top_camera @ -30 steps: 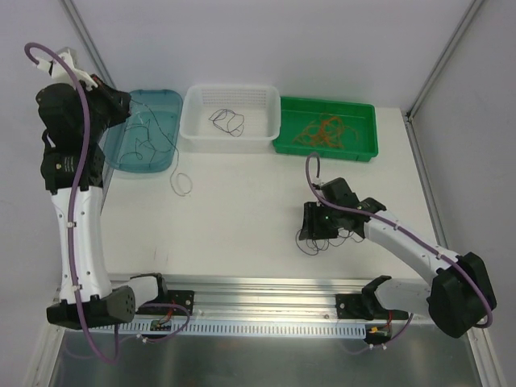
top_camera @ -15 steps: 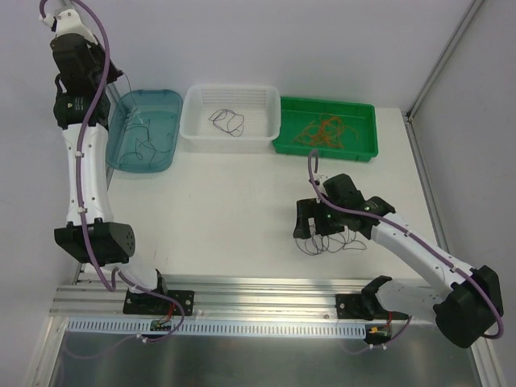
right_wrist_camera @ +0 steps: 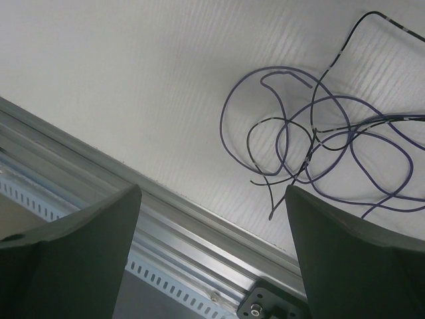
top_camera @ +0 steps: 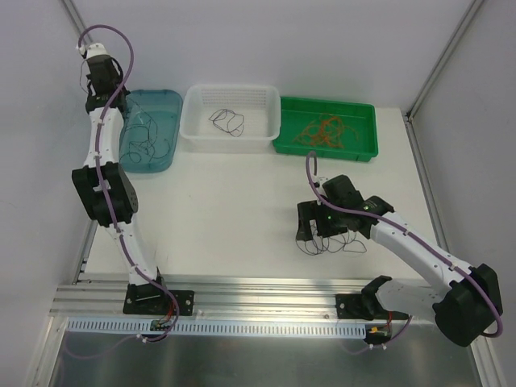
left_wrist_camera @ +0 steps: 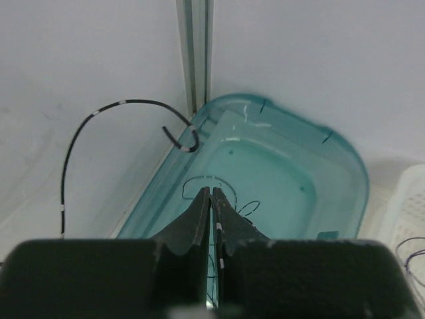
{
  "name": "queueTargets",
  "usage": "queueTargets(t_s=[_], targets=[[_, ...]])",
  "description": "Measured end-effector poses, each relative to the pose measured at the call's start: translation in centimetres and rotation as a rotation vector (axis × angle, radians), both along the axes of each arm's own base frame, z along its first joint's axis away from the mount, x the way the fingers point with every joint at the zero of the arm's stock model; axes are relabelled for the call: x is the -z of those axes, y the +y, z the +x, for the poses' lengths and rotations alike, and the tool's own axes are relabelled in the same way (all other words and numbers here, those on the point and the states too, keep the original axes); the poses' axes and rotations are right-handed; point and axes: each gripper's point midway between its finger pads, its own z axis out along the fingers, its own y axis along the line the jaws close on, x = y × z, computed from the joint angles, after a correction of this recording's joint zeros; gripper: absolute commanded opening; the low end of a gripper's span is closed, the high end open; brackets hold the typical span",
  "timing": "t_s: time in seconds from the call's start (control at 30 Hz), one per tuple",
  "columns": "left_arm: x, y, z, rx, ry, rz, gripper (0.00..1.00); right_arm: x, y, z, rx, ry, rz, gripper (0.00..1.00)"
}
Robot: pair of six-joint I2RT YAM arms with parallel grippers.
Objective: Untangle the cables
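Setup was a plain white table boxed in by white walls, with aluminium posts running up the back corners and a slotted aluminium rail along the near edge. Lighting was even, soft.

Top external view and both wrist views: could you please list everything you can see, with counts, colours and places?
Table: one, white, under everything.
Teal tray: one, translucent, back left; thin dark cables inside.
White basket: one, back centre; one black cable loop inside.
Green tray: one, back right; orange cables inside.
Tangle: one, purple and black cables, on the table below the right tool.
Rail: one, silver, near edge.
Left arm and right arm: white and black, purple hoses.
Left tool: black, shut on a black white-marked cable, above the teal tray.
Right tool: black, open, holding nothing.
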Motion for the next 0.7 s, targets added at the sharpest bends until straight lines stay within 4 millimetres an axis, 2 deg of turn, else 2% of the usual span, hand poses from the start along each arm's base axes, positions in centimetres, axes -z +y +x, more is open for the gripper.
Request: queueTargets(t_s=[0.1, 0.17, 0.2, 0.27, 0.3, 0.37, 0.4, 0.43, 0.5, 0.53, 0.63, 0.7], targets=[[5.3, 0.3, 0.7, -0.003, 0.093, -0.016, 0.07, 0.1, -0.2, 0.0, 0.005, 0.002, -0.011, 0.94], [7.9, 0.3, 0.6, -0.001, 0.145, -0.025, 0.12, 0.2, -0.4, 0.0, 0.010, 0.005, -0.023, 0.94], [9.1, 0.3, 0.5, 0.000, 0.168, -0.030, 0.19, 0.2, -0.4, 0.1, 0.013, 0.005, -0.029, 0.94], [11.0, 0.1, 0.1, 0.003, 0.207, -0.041, 0.26, 0.3, -0.6, 0.3, 0.022, 0.002, -0.042, 0.94], [11.7, 0.2, -0.2, 0.000, 0.222, -0.049, 0.35, 0.3, -0.7, 0.4, 0.029, -0.001, -0.049, 0.94], [13.0, 0.1, -0.7, -0.001, 0.247, -0.066, 0.46, 0.3, -1.1, 0.7, 0.044, -0.012, -0.066, 0.94], [13.5, 0.2, -1.0, -0.003, 0.255, -0.076, 0.51, 0.4, -1.3, 0.8, 0.055, -0.016, -0.077, 0.94], [14.1, 0.0, -1.4, 0.002, 0.266, -0.091, 0.60, 0.4, -1.5, 0.9, 0.066, -0.019, -0.087, 0.94], [14.9, -0.8, -2.5, 0.023, 0.288, -0.130, 0.69, 0.6, -2.3, 1.2, 0.102, -0.023, -0.115, 0.93], [15.0, -1.2, -3.2, 0.030, 0.293, -0.153, 0.80, 0.7, -2.9, 1.5, 0.130, -0.022, -0.128, 0.93], [13.7, -3.2, -5.6, 0.075, 0.283, -0.216, 0.94, 0.7, -5.2, 2.6, 0.252, -0.020, -0.154, 0.92], [11.3, -5.2, -7.6, 0.121, 0.251, -0.244, 0.98, 0.5, -6.6, 3.3, 0.329, -0.029, -0.155, 0.92]])
